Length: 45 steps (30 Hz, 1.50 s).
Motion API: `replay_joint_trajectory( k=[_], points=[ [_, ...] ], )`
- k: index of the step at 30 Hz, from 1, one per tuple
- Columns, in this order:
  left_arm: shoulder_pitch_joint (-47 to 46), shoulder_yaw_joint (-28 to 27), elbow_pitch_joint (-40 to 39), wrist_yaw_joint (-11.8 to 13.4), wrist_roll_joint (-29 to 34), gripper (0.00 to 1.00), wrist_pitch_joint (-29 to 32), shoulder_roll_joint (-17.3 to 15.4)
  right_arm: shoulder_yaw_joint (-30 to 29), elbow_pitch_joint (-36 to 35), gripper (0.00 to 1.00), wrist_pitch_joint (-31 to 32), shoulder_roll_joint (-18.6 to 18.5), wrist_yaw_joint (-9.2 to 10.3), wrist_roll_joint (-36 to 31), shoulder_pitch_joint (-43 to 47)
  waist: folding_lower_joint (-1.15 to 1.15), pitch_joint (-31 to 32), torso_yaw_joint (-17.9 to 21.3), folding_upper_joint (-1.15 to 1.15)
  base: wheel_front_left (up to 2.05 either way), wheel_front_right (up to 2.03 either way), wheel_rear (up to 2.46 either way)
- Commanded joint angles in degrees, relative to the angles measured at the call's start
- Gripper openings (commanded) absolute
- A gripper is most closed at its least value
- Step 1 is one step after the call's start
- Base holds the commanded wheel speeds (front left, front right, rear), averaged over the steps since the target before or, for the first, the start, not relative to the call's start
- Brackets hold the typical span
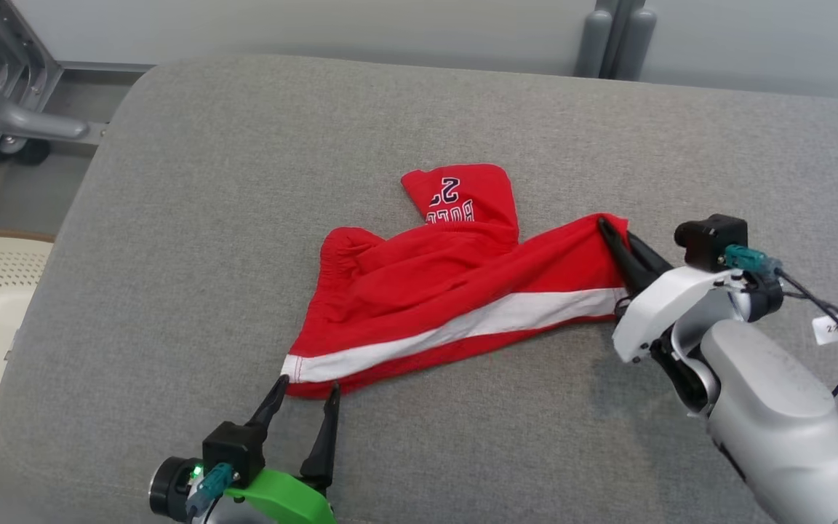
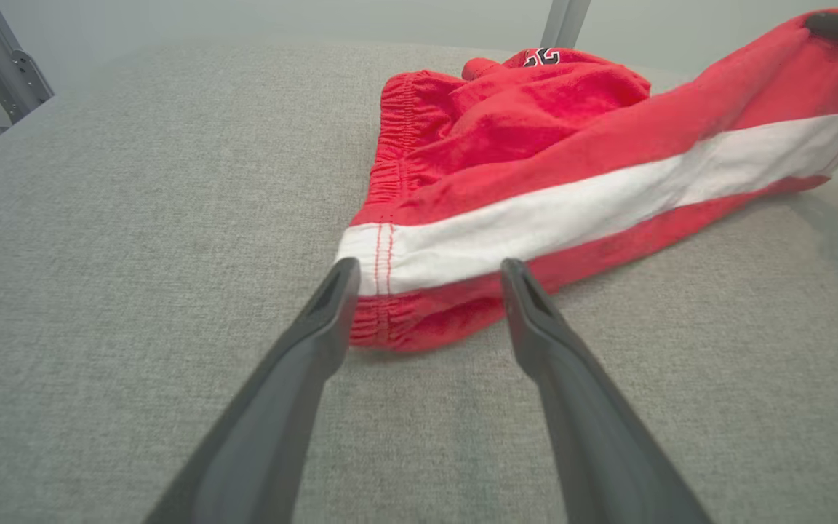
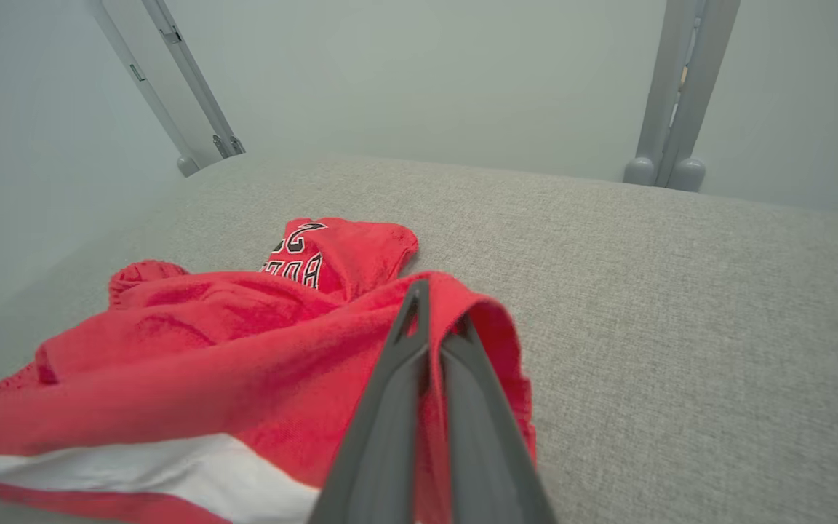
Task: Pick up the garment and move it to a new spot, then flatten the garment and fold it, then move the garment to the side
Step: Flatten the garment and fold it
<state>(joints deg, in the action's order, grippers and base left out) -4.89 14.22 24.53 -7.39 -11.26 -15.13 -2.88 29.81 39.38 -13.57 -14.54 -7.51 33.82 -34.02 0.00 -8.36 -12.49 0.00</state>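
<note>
Garment (image 1: pixel 448 291) print part folded under, part legible; left gripper (image 1: pixel 307 386) wrist cut off at btm edge, head view.

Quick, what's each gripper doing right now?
Left gripper: open at a corner of the shorts, nothing held.
Right gripper: shut on the other end.

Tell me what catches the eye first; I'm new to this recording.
A red garment with a white stripe lies crumpled in the middle of the grey padded surface. The right gripper is shut on its right-hand corner; the left gripper stands open at its near left corner.
</note>
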Motion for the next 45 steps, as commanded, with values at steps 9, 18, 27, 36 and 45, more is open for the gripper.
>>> replay_joint_trajectory(
  k=[9, 18, 27, 36, 45],
  points=[
    [-2.83, 4.11, -0.28, 0.09, -3.04, 1.0, 0.06, -0.08, 0.62, 11.89, 0.0, 3.2, -3.54, 0.06, -2.55, -7.83, 0.0, -4.28, -6.51, 0.0, 0.0, 0.0, 0.0],
    [-4.67, 6.67, -2.12, 1.45, -5.12, 1.0, 0.05, -0.07, 0.61, 20.75, 1.0, 1.37, -3.29, 0.06, -4.3, -11.21, 0.0, -6.72, -8.45, 0.0, 0.0, 0.0, 0.0],
    [-5.48, 5.98, -4.69, 1.77, -4.35, 1.0, 0.06, -0.08, -3.38, 20.04, 1.0, -1.66, -3.55, 0.06, -4.57, -8.66, 0.0, -4.0, -3.17, 0.0, 0.0, 0.0, 0.0],
    [-4.82, 2.93, -1.65, 1.88, -4.95, 1.0, 0.06, -0.09, -13.18, 4.89, 1.0, -1.58, -2.8, 0.06, -9.52, 0.33, 0.0, -1.5, 3.8, 0.0, 0.0, 0.0, 0.0],
    [-6.21, -1.15, 3.55, 2.62, -6.29, 1.0, 0.05, -0.09, -20.0, -6.2, 1.0, -1.6, 0.42, 0.06, -15.13, 10.71, 0.0, -0.39, 9.75, 0.0, 0.0, 0.0, 0.0]
  ],
)
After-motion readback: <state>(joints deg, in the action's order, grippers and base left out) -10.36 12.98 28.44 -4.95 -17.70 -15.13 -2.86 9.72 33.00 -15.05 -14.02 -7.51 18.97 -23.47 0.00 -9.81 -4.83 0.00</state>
